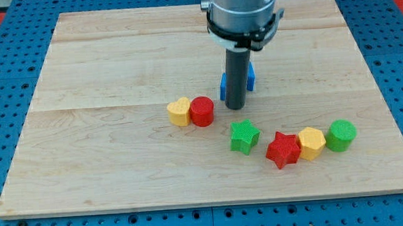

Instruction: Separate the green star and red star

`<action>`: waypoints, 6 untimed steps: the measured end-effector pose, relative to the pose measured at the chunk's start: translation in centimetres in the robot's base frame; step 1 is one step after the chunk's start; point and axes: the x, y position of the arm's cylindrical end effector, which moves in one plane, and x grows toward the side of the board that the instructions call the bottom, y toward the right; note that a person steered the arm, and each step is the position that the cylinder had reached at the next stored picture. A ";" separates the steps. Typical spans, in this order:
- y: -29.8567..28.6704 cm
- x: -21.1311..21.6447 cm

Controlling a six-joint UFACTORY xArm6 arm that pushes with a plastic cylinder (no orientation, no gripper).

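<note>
The green star (244,136) lies right of the board's middle, toward the view's bottom. The red star (283,149) lies just to its lower right, a small gap between them. The red star touches a yellow hexagonal block (311,143) on its right. My tip (235,107) is on the board just above the green star, slightly to its left, not touching it. A blue block (248,78) sits behind the rod, partly hidden by it.
A yellow heart-shaped block (179,111) and a red cylinder (202,111) touch each other left of my tip. A green cylinder (341,134) sits right of the yellow hexagonal block. The wooden board (115,76) rests on a blue pegboard.
</note>
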 end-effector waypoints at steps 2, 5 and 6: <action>0.0 -3.7; 22.4 0.3; 27.1 5.0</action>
